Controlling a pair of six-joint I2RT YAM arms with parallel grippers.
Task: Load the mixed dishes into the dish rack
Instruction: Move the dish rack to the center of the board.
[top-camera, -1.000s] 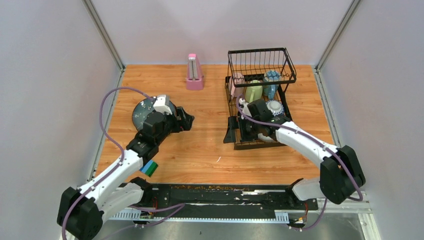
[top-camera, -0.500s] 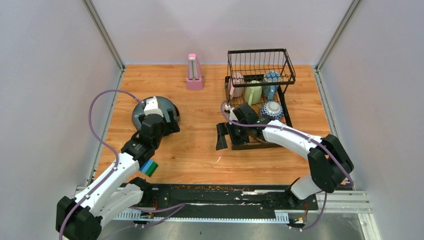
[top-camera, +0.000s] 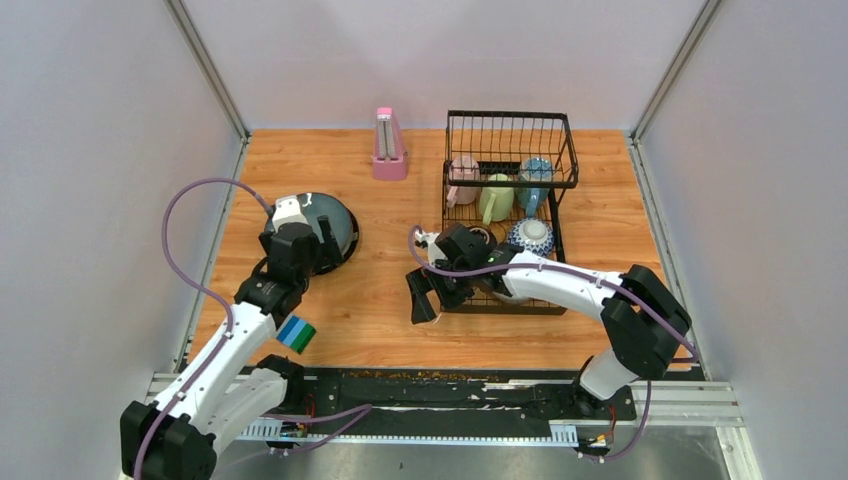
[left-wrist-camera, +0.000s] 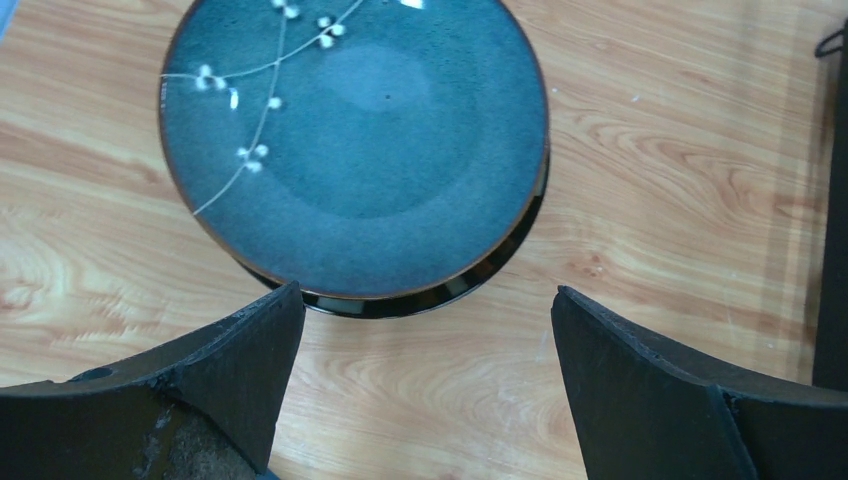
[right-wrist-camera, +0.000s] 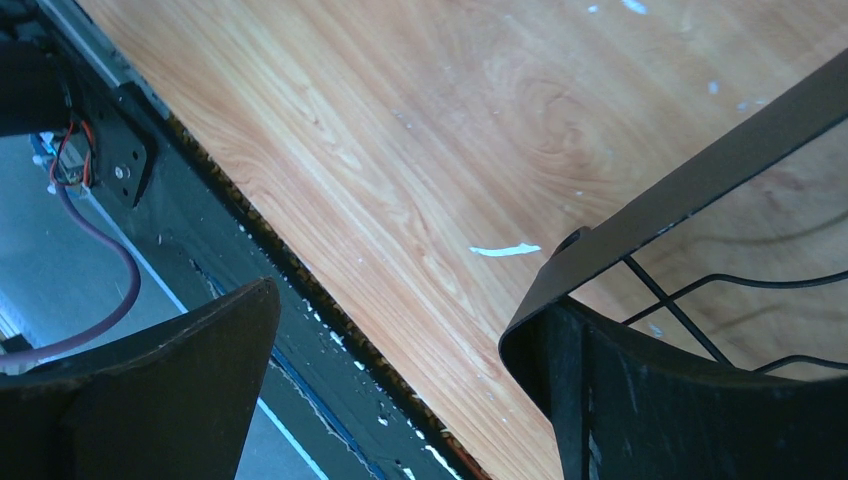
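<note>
As my right gripper (top-camera: 428, 295), spread at its near-left corner, drags the dish rack (top-camera: 500, 309) leftward, away from the worktop's right edge, my left gripper (left-wrist-camera: 425, 320), also spread, hovers by the left-edge plates (left-wrist-camera: 350, 140): shorter carry.

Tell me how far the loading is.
Done: pink mug, green mug and a patterned bowl sit in the dish rack. In hand: nothing; left fingers stand open before the stacked plates, right fingers open at the rack's corner. Left: the plates, on the table.
</note>
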